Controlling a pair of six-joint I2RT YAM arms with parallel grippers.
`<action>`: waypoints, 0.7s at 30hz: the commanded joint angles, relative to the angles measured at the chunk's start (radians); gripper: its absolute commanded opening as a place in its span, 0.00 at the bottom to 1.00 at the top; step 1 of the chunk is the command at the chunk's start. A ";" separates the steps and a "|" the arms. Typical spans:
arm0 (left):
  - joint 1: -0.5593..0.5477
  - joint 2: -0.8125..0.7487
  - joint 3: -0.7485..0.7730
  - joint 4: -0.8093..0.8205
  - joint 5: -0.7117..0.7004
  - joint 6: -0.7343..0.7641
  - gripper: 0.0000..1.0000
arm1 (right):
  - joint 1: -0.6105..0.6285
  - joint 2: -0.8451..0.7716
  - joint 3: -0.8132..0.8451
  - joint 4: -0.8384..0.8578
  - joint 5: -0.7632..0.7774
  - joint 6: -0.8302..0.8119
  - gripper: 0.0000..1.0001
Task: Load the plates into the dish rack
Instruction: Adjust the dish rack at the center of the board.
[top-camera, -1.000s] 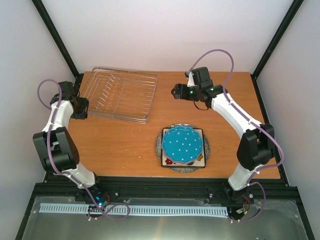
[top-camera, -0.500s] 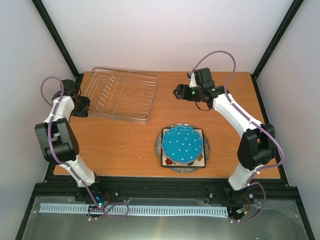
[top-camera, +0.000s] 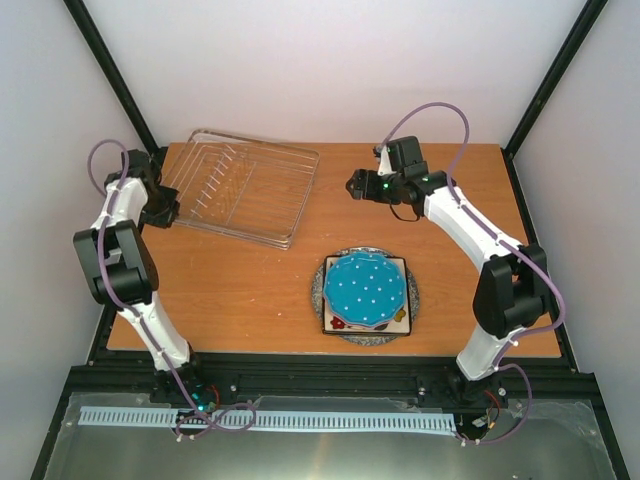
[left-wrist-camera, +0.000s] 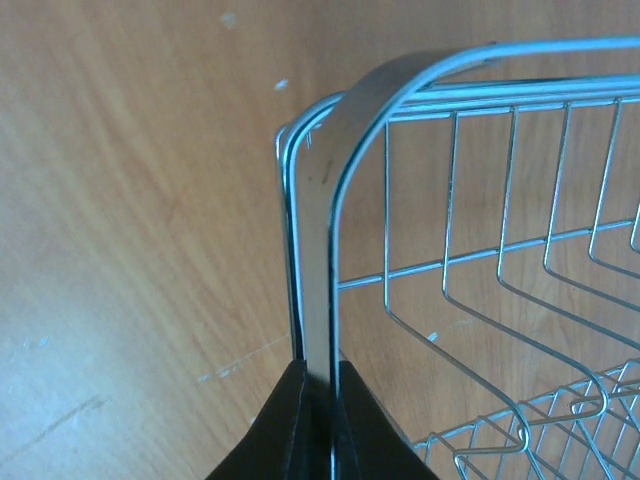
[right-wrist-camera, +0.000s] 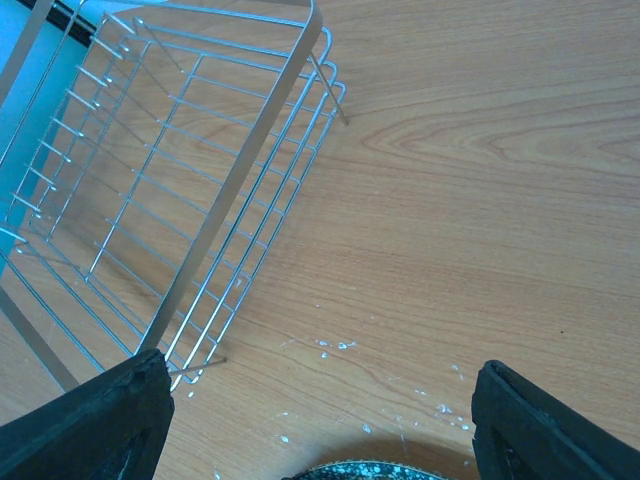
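Observation:
The dish rack (top-camera: 245, 190), a shallow silver wire basket, lies at the back left of the table. My left gripper (top-camera: 165, 212) is shut on its left rim; the left wrist view shows the flat metal rim band (left-wrist-camera: 318, 240) pinched between the black fingers (left-wrist-camera: 290, 420). The plates are stacked at the front right: a blue white-dotted plate (top-camera: 367, 290) on top, a square cream flowered plate (top-camera: 398, 322) under it, and a grey speckled plate (top-camera: 415, 298) at the bottom. My right gripper (top-camera: 352, 185) hovers open behind the stack, with nothing between its fingers.
The right wrist view looks down on the rack's right end (right-wrist-camera: 150, 180) and bare wood with white specks (right-wrist-camera: 400, 300). The grey plate's rim (right-wrist-camera: 370, 470) shows at its bottom edge. Black frame posts stand at the table's back corners.
My left gripper has moved back along the table's left edge and closed on the rack's rim. The rack has turned slightly. The right arm has stayed still.

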 joint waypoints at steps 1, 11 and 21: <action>0.006 0.084 0.193 -0.046 0.027 0.226 0.01 | -0.010 0.024 0.036 0.015 -0.014 0.005 0.81; 0.006 0.399 0.716 -0.318 -0.015 0.638 0.01 | -0.010 0.044 0.058 -0.020 -0.046 -0.016 0.81; -0.005 0.417 0.671 -0.251 0.106 0.861 0.06 | 0.022 0.172 0.228 -0.226 -0.061 -0.270 0.79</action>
